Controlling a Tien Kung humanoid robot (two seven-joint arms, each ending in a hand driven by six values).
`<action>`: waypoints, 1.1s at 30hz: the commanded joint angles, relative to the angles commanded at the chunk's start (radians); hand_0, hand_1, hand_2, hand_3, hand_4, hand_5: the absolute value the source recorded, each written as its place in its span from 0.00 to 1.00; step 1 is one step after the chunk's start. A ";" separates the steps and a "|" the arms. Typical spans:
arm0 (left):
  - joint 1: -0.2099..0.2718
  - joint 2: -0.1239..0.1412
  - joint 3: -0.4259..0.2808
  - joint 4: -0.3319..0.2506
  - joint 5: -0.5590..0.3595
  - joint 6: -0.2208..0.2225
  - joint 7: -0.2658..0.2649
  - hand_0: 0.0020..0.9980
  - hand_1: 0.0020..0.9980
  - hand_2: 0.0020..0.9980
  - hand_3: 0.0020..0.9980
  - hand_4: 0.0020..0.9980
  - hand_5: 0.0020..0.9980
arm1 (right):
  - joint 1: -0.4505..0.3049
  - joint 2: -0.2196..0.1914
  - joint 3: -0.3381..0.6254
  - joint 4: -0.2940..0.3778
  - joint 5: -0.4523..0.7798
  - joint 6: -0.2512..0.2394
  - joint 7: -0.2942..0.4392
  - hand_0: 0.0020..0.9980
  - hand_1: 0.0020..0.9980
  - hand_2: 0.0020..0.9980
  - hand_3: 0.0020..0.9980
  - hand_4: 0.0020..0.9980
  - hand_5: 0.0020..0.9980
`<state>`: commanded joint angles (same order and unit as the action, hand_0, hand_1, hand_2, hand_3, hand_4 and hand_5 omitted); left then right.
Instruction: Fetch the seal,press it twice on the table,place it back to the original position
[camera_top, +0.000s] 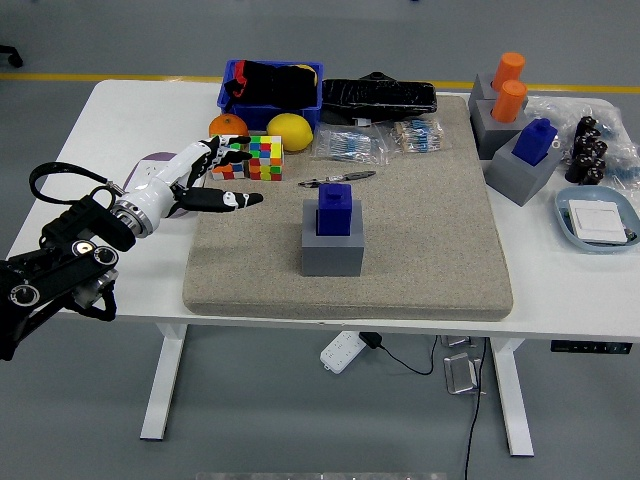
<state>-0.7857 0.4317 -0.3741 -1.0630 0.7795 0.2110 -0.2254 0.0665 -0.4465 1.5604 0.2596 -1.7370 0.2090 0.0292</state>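
Table: you are looking at a white table (120, 110) with a smooth flat top, standing on white legs over a grey floor with a yellow line running along the far side.
Mat: a beige, felt-like rectangular mat (420, 250) is covering the middle of the table.
Seal: the blue blocky seal (335, 208) is sitting upright in its grey square base (332, 254) near the middle of the mat, apart from the hand.
Left hand: your left hand (200, 178) is hovering over the mat's left edge with its fingers (235, 199) spread wide and stretched toward the seal, holding nothing.
Right hand: it is not showing.
Far side: a blue bin (270, 98), an orange (228, 125), a lemon (290, 131) and a multicoloured cube puzzle (250, 158) are sitting close together, with a pen (337, 179) lying just behind the seal.
Right side: more grey bases are holding two orange seals (510, 85) and another blue one (536, 141); a pale blue dish (564, 215) is resting near the edge.
Below: a white power strip (343, 351) is lying on the floor.
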 joint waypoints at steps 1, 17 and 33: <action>0.001 -0.004 0.000 -0.002 -0.001 0.000 0.000 0.93 0.87 0.80 0.90 0.93 0.06 | 0.000 0.000 -0.001 0.000 0.000 0.000 0.000 0.79 0.70 0.68 0.64 0.77 0.55; 0.008 -0.098 0.021 -0.006 -0.049 0.012 -0.014 0.93 0.84 0.75 0.90 0.91 0.01 | 0.007 0.000 -0.027 -0.001 0.002 0.003 -0.001 0.79 0.70 0.68 0.64 0.77 0.54; 0.000 -0.190 0.043 0.044 -0.073 0.035 -0.030 0.93 0.81 0.72 0.89 0.90 0.00 | 0.010 -0.002 -0.045 0.001 0.004 0.002 -0.002 0.79 0.70 0.68 0.64 0.77 0.54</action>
<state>-0.7855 0.2420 -0.3315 -1.0185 0.7060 0.2463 -0.2556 0.0769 -0.4488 1.5157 0.2609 -1.7327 0.2112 0.0271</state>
